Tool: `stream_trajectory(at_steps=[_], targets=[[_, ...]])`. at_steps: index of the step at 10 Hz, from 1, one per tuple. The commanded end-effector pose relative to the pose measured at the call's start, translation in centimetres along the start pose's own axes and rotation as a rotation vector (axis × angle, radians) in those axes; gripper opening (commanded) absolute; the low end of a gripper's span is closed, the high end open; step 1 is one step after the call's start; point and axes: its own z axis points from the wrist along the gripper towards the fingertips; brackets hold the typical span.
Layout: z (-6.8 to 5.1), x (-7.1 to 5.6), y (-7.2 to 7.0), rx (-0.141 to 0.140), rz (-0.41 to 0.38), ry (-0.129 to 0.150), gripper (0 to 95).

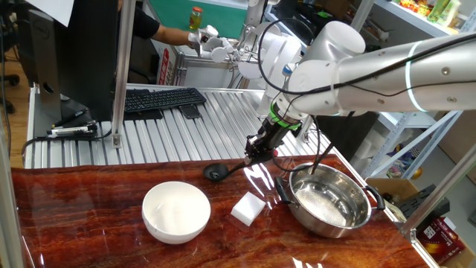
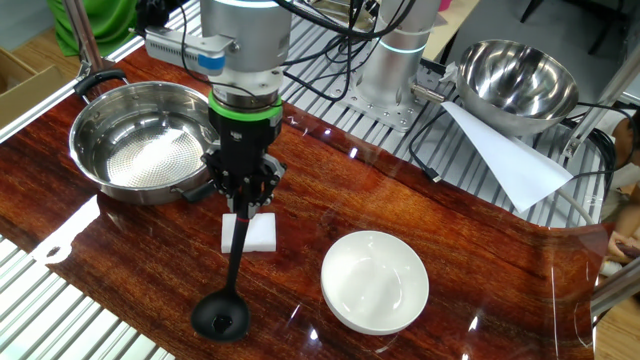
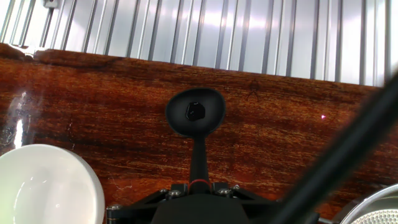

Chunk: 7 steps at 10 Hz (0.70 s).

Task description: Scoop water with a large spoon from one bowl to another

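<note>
White arm (image 1: 387, 71), green ring, black gripper (image 2: 244, 195)

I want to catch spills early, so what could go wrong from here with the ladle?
The gripper holds the black ladle only at the very end of its long handle, so a loaded cup might swing or twist in the grip. The white block sits between the steel bowl and the white bowl; a low pass could knock it.

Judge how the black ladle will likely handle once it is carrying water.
The ladle looks stiff, probably light plastic. The gripper clamps the thin handle far from the cup, so a full cup may sag or twist. The deep round cup should hold water if kept level.
</note>
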Motion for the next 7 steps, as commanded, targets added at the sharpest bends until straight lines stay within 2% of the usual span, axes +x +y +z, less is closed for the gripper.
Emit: stream_trajectory(at_steps=[1, 3, 4, 6, 7], targets=[[0.00, 0.03, 0.01, 0.000, 0.000, 0.002, 0.0], [0.00, 0.03, 0.01, 0.002, -0.001, 0.014, 0.0], [0.00, 0.03, 0.01, 0.012, -0.004, 0.027, 0.0], [0.00, 0.03, 0.01, 0.011, -0.004, 0.030, 0.0], [0.00, 0.03, 0.01, 0.007, -0.002, 0.042, 0.0]])
